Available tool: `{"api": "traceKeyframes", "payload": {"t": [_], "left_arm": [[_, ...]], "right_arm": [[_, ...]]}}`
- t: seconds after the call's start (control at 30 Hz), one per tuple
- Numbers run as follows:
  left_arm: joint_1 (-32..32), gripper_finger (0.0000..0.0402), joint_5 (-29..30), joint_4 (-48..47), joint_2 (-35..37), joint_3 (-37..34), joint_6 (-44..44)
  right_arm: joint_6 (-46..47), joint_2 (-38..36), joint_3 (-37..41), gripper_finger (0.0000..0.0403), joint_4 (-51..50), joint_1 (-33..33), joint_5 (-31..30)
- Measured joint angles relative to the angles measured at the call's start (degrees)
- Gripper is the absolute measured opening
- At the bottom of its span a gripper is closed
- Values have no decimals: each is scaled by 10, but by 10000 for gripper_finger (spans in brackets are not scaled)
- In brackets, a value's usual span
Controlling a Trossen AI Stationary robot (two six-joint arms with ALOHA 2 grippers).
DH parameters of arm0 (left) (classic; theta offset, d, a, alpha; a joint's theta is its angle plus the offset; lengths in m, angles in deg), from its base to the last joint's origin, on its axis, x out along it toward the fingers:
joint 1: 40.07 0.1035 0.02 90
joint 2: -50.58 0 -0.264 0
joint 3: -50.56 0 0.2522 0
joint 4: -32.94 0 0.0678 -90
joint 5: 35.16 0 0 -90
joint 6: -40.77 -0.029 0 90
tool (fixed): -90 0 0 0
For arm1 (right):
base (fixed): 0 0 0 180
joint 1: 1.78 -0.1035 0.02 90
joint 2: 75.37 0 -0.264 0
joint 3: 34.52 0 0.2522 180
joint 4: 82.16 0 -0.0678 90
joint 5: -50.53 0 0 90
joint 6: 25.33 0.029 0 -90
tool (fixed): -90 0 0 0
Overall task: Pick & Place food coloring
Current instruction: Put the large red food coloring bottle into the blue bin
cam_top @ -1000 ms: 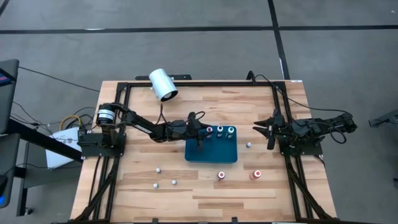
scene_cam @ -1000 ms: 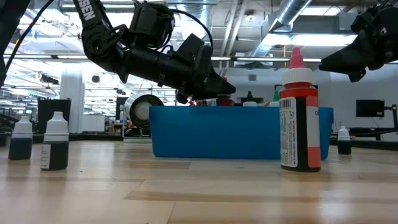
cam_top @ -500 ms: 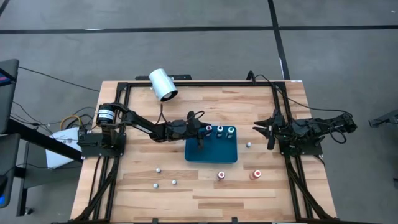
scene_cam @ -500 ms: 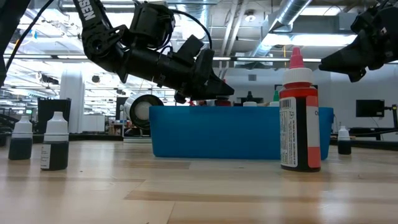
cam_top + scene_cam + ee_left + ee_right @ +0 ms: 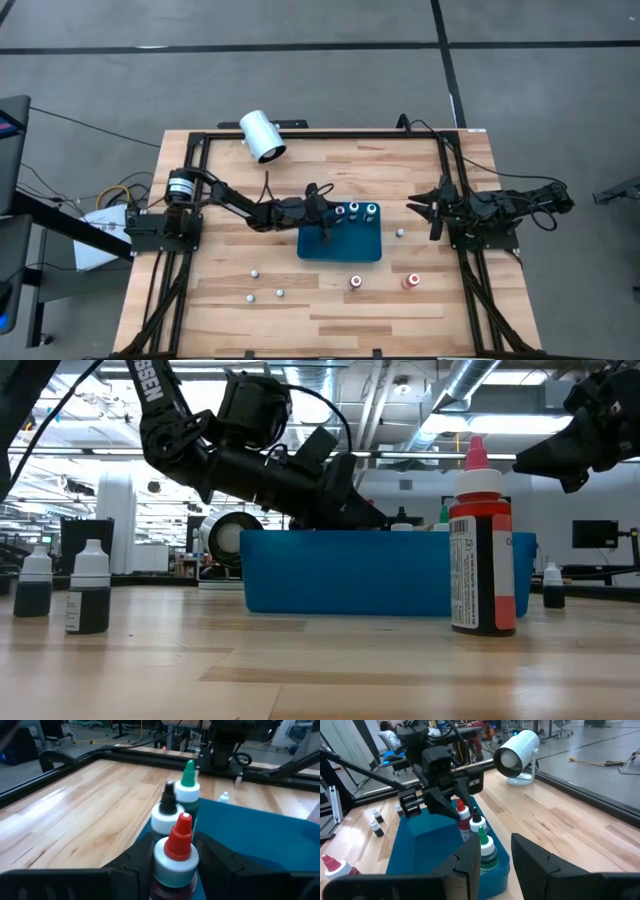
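Note:
My left gripper [image 5: 327, 213] reaches over the left end of the blue tray [image 5: 340, 248] and is shut on a red-tipped food coloring bottle [image 5: 173, 854]. A black-tipped bottle [image 5: 168, 811] and a green-tipped bottle [image 5: 189, 785] stand upright in the tray just beyond it, in one row. More small bottles stand on the table: two red ones [image 5: 355, 282] [image 5: 411, 281] and several white-capped ones [image 5: 254, 272]. My right gripper [image 5: 428, 212] waits open at the table's right side, holding nothing. My left gripper has the red-tipped bottle between its two fingers [image 5: 142, 865], which lie against the sides of the bottle's body just below its white collar [image 5: 162, 862]. The fingers slant down from the table's left. The bottle stands upright inside the tray; its base is hidden.
A large white cylinder [image 5: 262, 136] lies at the table's far edge. A lone small bottle [image 5: 400, 233] stands right of the tray. Black frame rails [image 5: 455, 180] run along the left, right and far sides. Bare wood lies near the front edge.
My left gripper has sunk toward the tray, still around the red-tipped bottle; in the low view its tip has gone from above the tray's rim to behind the tray's wall.

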Motion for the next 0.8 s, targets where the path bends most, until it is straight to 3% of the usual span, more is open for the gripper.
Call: {"api": "traceKeyframes", "payload": {"t": [0.8], "left_arm": [[3,126,6,-21,0,4,-14]], "right_arm": [[0,0,0,98,0,0,0]]}}
